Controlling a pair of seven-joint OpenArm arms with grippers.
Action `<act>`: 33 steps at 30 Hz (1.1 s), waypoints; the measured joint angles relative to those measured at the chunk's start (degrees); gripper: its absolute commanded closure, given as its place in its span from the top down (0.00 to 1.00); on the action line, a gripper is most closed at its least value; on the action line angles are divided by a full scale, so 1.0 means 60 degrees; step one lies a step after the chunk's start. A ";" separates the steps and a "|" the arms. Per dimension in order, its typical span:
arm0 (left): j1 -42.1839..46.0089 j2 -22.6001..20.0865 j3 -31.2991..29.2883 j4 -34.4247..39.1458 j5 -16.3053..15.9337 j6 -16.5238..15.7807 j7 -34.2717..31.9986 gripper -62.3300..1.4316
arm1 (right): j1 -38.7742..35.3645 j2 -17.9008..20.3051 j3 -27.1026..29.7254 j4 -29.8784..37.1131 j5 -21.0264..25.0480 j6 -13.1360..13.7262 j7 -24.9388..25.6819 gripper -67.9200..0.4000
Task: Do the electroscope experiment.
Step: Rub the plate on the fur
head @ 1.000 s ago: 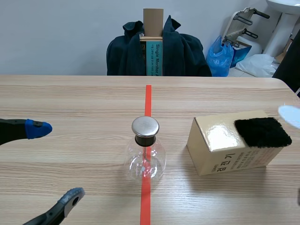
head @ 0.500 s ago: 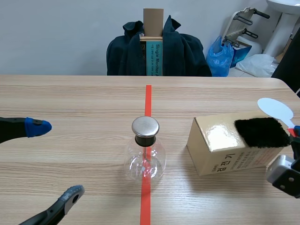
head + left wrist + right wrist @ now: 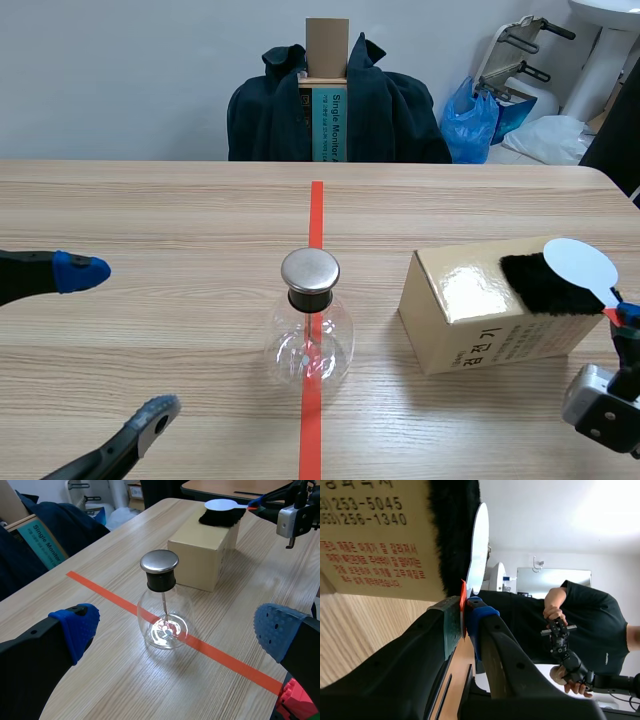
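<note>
Glass flask (image 3: 310,330), one, open worktop (image 3: 150,200) around; one box (image 3: 470,320); left pincer (image 3: 120,343) apart, right pincer (image 3: 465,617) clamps paddle (image 3: 580,265) (one).

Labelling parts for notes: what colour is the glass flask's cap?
The cap is silvery grey, clearest in the left wrist view.

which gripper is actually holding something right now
The right gripper: it is shut on the red stem of the white disc. The left gripper is open, with nothing between its fingers.
</note>
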State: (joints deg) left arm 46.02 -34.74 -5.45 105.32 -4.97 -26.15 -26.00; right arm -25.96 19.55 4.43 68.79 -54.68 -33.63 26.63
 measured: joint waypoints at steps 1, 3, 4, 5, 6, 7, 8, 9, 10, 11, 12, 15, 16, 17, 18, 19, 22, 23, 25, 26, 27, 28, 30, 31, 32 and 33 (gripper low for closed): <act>0.0000 0.0000 0.0000 0.0000 0.0000 0.0000 0.0000 1.00 | 0.0000 0.0000 0.0000 -0.0015 -0.0036 0.0000 -0.0004 0.02; 0.0000 0.0004 0.0000 0.0000 0.0000 0.0000 0.0000 1.00 | 0.0000 0.0000 0.0000 -0.0033 -0.0113 0.0025 0.0000 0.02; 0.0000 0.0000 0.0000 0.0000 0.0000 0.0000 0.0000 1.00 | -0.0007 0.0004 0.0000 -0.0033 -0.0153 0.0127 0.0120 0.02; 0.0000 0.0004 0.0000 0.0000 0.0000 0.0000 0.0000 1.00 | -0.0036 0.0011 0.0007 -0.0033 -0.0310 0.0288 0.0350 0.02; 0.0000 0.0004 0.0000 0.0000 0.0000 0.0000 0.0000 1.00 | -0.0084 0.0029 0.0011 -0.0029 -0.0543 0.0397 0.0678 0.02; 0.0000 0.0004 0.0000 0.0000 0.0000 0.0000 0.0000 1.00 | -0.0138 0.0036 0.0018 -0.0029 -0.0648 0.0437 0.1031 0.02; 0.0000 0.0004 0.0000 0.0000 0.0000 0.0000 0.0000 1.00 | -0.0233 0.0029 0.0018 -0.0029 -0.0729 0.0408 0.1326 0.02; 0.0000 0.0004 0.0000 0.0000 0.0000 0.0000 0.0000 1.00 | -0.0321 0.0022 0.0015 -0.0025 -0.0790 0.0335 0.1428 0.02; 0.0000 0.0004 0.0000 0.0000 0.0000 0.0000 0.0000 1.00 | -0.0419 0.0015 0.0011 -0.0025 -0.0812 0.0200 0.1399 0.02; 0.0000 0.0004 0.0000 0.0000 0.0000 0.0000 0.0000 1.00 | -0.0484 -0.0004 0.0011 -0.0029 -0.0688 0.0135 0.1242 0.02; 0.0000 0.0004 0.0000 0.0000 0.0000 0.0000 0.0000 1.00 | -0.0554 -0.0022 -0.0004 -0.0029 -0.0361 0.0106 0.0885 0.02; 0.0000 0.0022 0.0000 0.0000 0.0000 0.0000 0.0000 1.00 | -0.0557 0.0000 0.0040 -0.0029 0.0284 0.0153 -0.0029 0.02; 0.0000 0.0022 0.0000 0.0000 0.0004 0.0000 0.0000 1.00 | -0.0543 0.0044 0.0113 -0.0029 0.0284 0.0186 0.0131 0.02; 0.0000 0.0022 0.0000 0.0000 0.0000 0.0000 0.0000 1.00 | -0.0525 0.0080 0.0149 -0.0029 0.0255 0.0178 0.0583 0.02; 0.0000 0.0022 0.0000 0.0000 0.0004 0.0000 0.0004 1.00 | -0.0525 0.0131 0.0160 -0.0029 0.0204 0.0164 0.1209 0.02; 0.0000 0.0022 0.0000 0.0000 0.0004 0.0000 0.0000 1.00 | -0.0525 0.0142 0.0146 -0.0029 0.0095 0.0124 0.1767 0.02; 0.0000 0.0022 0.0000 0.0000 0.0000 0.0000 0.0000 1.00 | -0.0525 -0.0015 -0.0080 -0.0029 0.0055 -0.0339 0.1508 0.02; 0.0000 0.0022 0.0000 0.0000 0.0004 0.0000 0.0000 1.00 | -0.0525 -0.0080 -0.0102 -0.0029 0.0102 -0.0390 0.1064 0.02; 0.0000 0.0022 0.0000 0.0000 0.0004 0.0000 0.0000 1.00 | -0.0525 -0.0109 -0.0080 -0.0029 0.0095 -0.0299 0.0317 0.02; 0.0000 0.0022 0.0000 0.0000 0.0004 0.0000 0.0000 1.00 | -0.0525 -0.0084 0.0011 -0.0029 -0.0109 -0.0208 0.0364 0.02; 0.0000 0.0022 0.0000 0.0000 0.0004 0.0000 0.0000 1.00 | -0.0525 -0.0033 0.0069 -0.0029 -0.0393 -0.0178 0.0627 0.02; 0.0000 0.0022 0.0000 0.0000 0.0000 0.0000 0.0000 1.00 | -0.0528 0.0022 0.0084 -0.0029 -0.0463 -0.0182 0.1151 0.02; 0.0000 0.0022 0.0000 0.0000 0.0004 0.0000 0.0000 1.00 | -0.0525 -0.0004 0.0036 -0.0029 -0.0437 -0.0189 0.1759 0.02; 0.0000 0.0022 0.0000 0.0000 0.0004 -0.0004 0.0000 1.00 | -0.0525 -0.0066 -0.0044 -0.0029 -0.0386 -0.0251 0.1545 0.02; 0.0000 0.0022 0.0000 0.0000 0.0004 0.0000 0.0004 1.00 | -0.0525 -0.0164 -0.0098 -0.0029 -0.0386 -0.0346 0.1038 0.02; 0.0000 0.0022 0.0000 0.0000 0.0004 0.0000 0.0004 1.00 | -0.0525 -0.0251 -0.0127 -0.0029 -0.0342 -0.0390 0.0433 0.02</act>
State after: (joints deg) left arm 46.02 -34.61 -5.45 105.32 -4.95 -26.15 -25.98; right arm -29.10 18.04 3.66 68.62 -56.73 -35.97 29.23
